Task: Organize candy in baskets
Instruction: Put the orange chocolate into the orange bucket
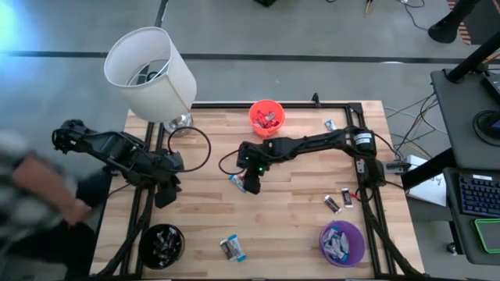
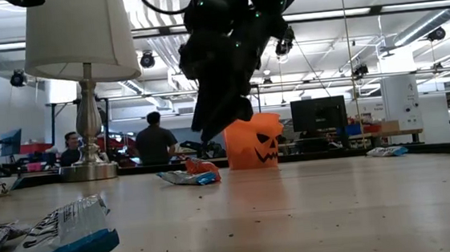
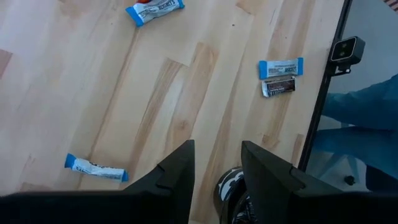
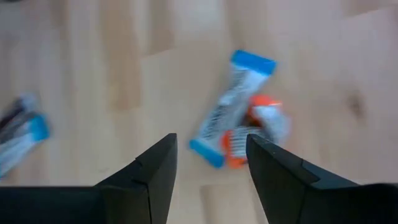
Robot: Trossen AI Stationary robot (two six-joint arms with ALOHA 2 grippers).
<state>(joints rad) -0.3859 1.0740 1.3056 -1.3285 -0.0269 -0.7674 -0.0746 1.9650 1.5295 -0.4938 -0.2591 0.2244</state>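
The right gripper (image 1: pixel 251 186) hangs at centre frame in the high view, fingers spread and empty, just above two candies lying in a small heap on the table (image 1: pixel 297 218): a blue one (image 4: pixel 231 109) and a red one (image 4: pixel 255 130), the two touching or overlapping. The left gripper (image 1: pixel 166 192) waits at left of centre, fingers parted with nothing between them.

The orange basket (image 1: pixel 266 115) stands at upper centre of the high view, the purple basket (image 1: pixel 341 242) at lower right, the black basket (image 1: pixel 162 243) at lower left; all three already hold candy. More pieces lie loose: a pair at lower centre (image 1: pixel 232 249), two at right of centre (image 1: pixel 340 200), one at upper right (image 1: pixel 330 125).

The risk here is the heap itself. With two wrappers touching, closing fingers could well catch both, sending one colour to the wrong basket, or nip only a wrapper edge and drop the piece on the way. A descent off to one side might instead push the heap along the wood. The lamp (image 1: pixel 150 72) at upper left looks well clear of any likely path.
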